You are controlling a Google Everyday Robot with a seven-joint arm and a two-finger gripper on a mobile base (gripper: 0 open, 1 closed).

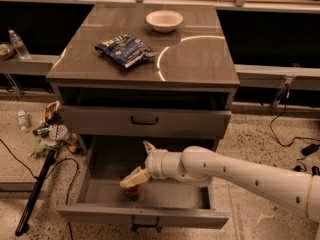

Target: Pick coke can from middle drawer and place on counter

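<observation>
One grey metal cabinet [145, 88] on a speckled terrazzo floor [260, 134], with dark low shelving behind it.

Tabletop [200, 59]: glossy grey-brown, square, curved light streaks across it. It carries 2 items:
- 1 round pale bowl [164, 20] near the back edge
- 1 crumpled dark blue foil bag [125, 50] left of centre, well apart from the bowl

Below the top there is a dark open slot, then 1 flat shut front [100, 121] with a black bar handle [144, 120]. Under that is 1 open drawer [170, 189]: a deep bare rectangular tray and a low front panel with a small handle.

1 can [133, 193] sits in the drawer, left of centre and toward the front. It is red and cylindrical, and its top is hidden by the claw.

Claw [141, 163] is inside the drawer on a smooth white arm [240, 176] that comes in from the right. Its 2 pale fingers [134, 178] are spread. The lower one is right over the can and the upper one points back toward the shut front. Can't tell whether the lower finger touches the can.

On the floor to the left:
- 1 pile of litter [50, 131]
- 1 small clear bottle [22, 119]
- 1 black pole [35, 194] lying at a slant

A second bottle [19, 44] stands on the left ledge. Black cables [290, 134] run along the floor at right.
</observation>
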